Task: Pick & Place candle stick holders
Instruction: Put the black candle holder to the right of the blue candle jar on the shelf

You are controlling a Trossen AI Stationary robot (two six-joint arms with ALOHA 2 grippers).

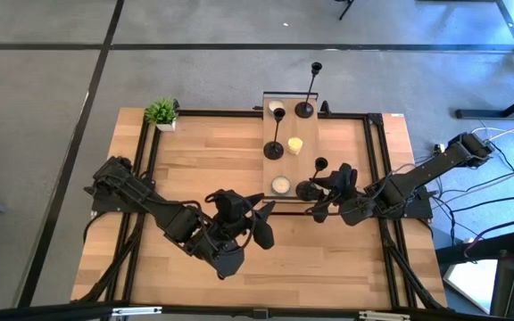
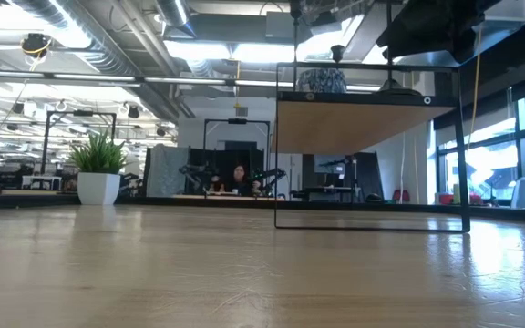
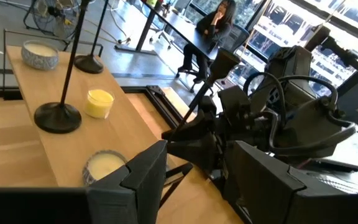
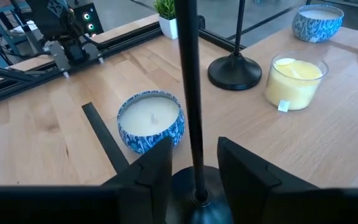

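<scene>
Three black candle stick holders stand on a raised wooden shelf (image 1: 269, 169) at the table's middle back. One tall holder (image 1: 309, 89) stands by its round base at the far end, and another (image 1: 276, 134) stands mid-shelf. The third holder (image 1: 315, 178) stands upright at the shelf's near right corner. My right gripper (image 1: 321, 193) is open. Its fingers stand on either side of this holder's stem (image 4: 190, 93), low near the base (image 4: 194, 186), and a gap shows on both sides. My left gripper (image 1: 259, 223) is open and empty, just near of the shelf.
The shelf also carries a blue-and-white candle (image 4: 151, 118), a yellow candle (image 4: 294, 78) and another white candle (image 1: 277, 108). A small green potted plant (image 1: 161, 113) stands at the table's far left corner. A black frame rail (image 1: 239, 113) runs around the table.
</scene>
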